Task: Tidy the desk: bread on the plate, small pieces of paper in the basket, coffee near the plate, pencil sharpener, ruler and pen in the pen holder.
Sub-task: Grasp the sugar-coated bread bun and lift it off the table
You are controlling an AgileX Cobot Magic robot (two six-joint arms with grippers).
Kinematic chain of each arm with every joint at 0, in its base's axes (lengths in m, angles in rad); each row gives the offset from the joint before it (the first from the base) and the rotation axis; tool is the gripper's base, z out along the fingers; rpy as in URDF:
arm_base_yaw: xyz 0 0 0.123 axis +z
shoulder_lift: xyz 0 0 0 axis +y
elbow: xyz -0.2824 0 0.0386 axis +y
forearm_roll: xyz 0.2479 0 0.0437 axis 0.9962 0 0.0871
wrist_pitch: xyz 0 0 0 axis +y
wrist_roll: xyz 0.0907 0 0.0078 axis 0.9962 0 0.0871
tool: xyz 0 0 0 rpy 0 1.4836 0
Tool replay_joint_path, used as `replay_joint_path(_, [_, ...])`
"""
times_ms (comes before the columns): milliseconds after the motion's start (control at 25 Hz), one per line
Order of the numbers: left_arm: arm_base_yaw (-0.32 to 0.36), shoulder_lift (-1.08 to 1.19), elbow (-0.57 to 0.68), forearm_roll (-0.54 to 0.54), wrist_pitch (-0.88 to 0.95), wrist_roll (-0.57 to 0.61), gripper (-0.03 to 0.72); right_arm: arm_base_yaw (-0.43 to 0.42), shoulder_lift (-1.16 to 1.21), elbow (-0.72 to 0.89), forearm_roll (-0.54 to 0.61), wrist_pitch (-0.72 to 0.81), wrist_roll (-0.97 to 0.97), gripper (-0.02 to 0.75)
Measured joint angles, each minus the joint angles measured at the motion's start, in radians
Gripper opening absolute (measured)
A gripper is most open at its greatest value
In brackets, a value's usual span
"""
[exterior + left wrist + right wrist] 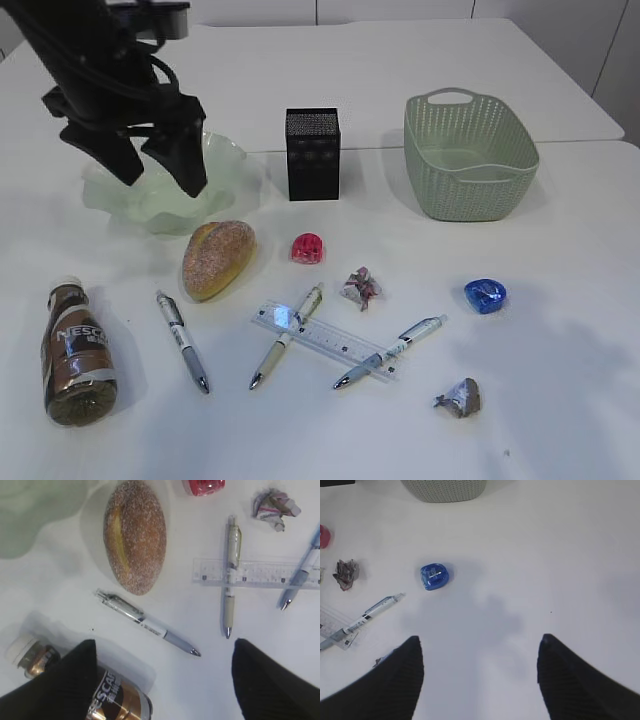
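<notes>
**Bread roll beside the dish, both grippers spread and empty**

Oval golden-brown speckled bread roll on the white tabletop, just beside the ruffled pale green glass dish, long axis slanting toward the basket side. Left wrist view: yellowish split along the crust. Left gripper wide apart in front of the dish; right gripper spread, holding nothing.

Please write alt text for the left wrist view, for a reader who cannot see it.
Open black gripper above a white desk, holding nothing. Below lie a bread roll, three pens, a clear ruler and a coffee bottle.
</notes>
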Motion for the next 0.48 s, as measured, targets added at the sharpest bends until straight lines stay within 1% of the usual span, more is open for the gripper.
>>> replay_joint_path(160, [0.000, 0.085, -0.040, 0.008, -0.002, 0.000, 0.602, 0.000, 0.000, 0.000, -0.007, -0.002, 0.000, 0.552])
replay_joint_path(480, [0.000, 0.200, -0.067, 0.012, -0.004, 0.000, 0.602, 0.000, 0.001, 0.000, -0.023, -0.004, 0.000, 0.552])
